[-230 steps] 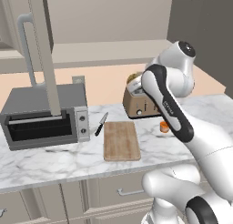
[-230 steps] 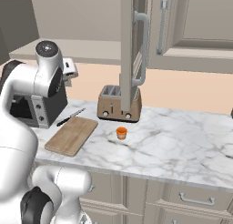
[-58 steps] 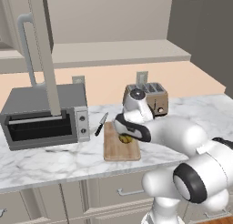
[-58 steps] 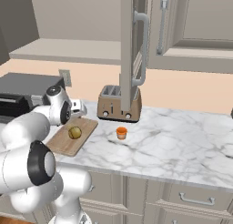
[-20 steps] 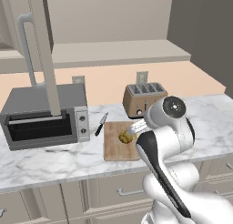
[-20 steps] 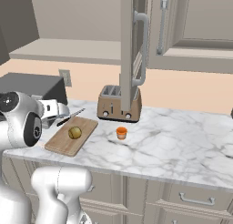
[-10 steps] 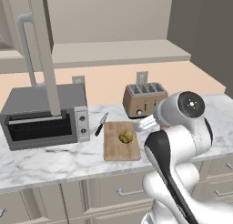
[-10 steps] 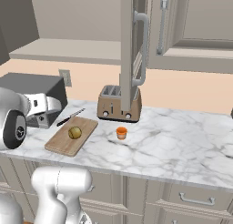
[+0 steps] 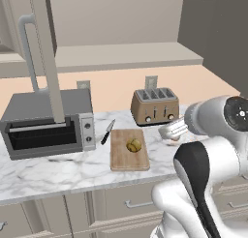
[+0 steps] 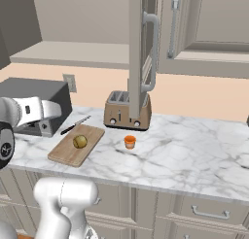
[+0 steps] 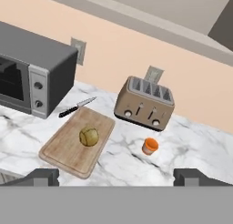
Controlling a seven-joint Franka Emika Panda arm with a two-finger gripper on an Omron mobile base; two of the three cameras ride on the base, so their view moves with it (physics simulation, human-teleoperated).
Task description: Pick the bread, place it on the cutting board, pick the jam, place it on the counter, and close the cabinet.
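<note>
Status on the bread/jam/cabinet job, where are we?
Done by the look of it: the bread sits on the cutting board, and the jam stands on the counter beside the toaster. In hand: nothing; the gripper looks open and empty. Left: the cabinet door hangs open and needs closing.

The white Franka arm folds back on itself; its two-finger gripper point(image 11: 116, 176) hangs raised, dark fingertips point(image 11: 43, 176) spread wide, holding nothing.

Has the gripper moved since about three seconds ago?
Yes. It was right over the bread on the cutting board; now the gripper has pulled back, open, off the board.
</note>
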